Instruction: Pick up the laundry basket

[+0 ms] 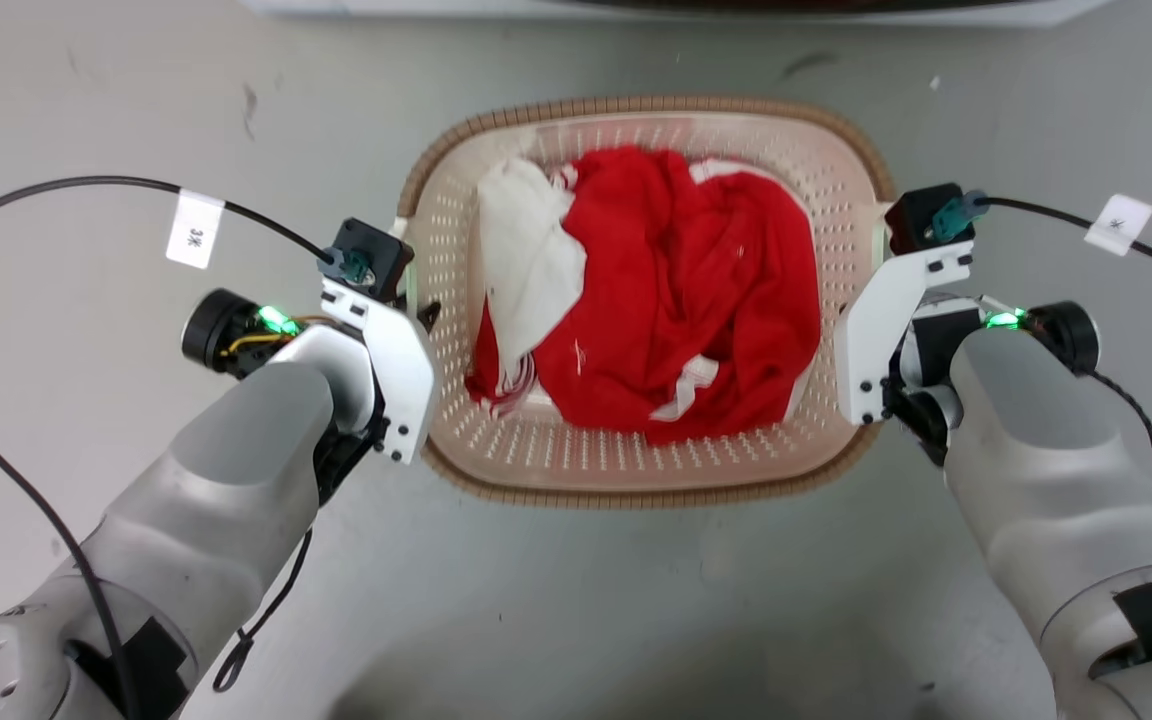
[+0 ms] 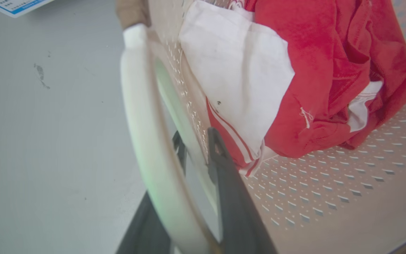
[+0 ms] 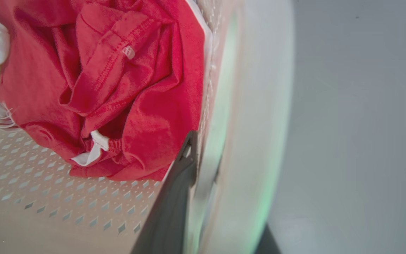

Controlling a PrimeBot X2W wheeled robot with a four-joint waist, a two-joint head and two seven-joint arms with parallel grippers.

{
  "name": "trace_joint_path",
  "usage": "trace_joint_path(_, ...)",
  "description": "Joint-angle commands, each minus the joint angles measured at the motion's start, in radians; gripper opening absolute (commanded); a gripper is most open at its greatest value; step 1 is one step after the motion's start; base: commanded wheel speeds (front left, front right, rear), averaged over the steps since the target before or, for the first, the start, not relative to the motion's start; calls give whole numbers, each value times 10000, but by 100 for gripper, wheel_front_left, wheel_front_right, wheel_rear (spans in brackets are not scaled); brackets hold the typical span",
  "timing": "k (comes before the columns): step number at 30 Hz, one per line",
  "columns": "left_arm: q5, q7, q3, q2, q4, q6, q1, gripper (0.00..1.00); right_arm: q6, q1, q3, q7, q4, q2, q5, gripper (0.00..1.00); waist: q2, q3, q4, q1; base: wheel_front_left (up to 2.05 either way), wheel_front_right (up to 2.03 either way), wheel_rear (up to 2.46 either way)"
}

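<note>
The laundry basket (image 1: 841, 170), cream with perforated walls and a brown woven-look rim, sits in the middle of the head view on the grey floor. Red clothing (image 1: 686, 290) and a white cloth (image 1: 526, 260) lie inside it. My left gripper (image 2: 197, 141) is shut on the basket's left side: one dark finger is inside the wall and the other outside, beside the white handle (image 2: 136, 106). My right gripper (image 3: 204, 151) grips the right side the same way at the other white handle (image 3: 256, 106). In the head view the wrist mounts hide most of both sets of fingers.
Bare grey floor (image 1: 86, 120) surrounds the basket. A white appliance edge (image 1: 636, 8) runs along the top of the head view. Black cables with paper tags (image 1: 194, 228) loop out from both wrists. A printed label is on the appliance.
</note>
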Motion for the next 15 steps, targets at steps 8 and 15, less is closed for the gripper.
trace_joint_path(8,-948,1714,-814,739,-1272,-36,632,0,-3,620,924,1610,11,-55,767,0,0,-2397,-391,0,0,0,0)
trace_joint_path(15,-1421,2936,-1024,1188,-2452,-60,1458,0,-1,1359,1779,3207,-247,-49,1738,0,0,-4130,-581,0,0,0,0)
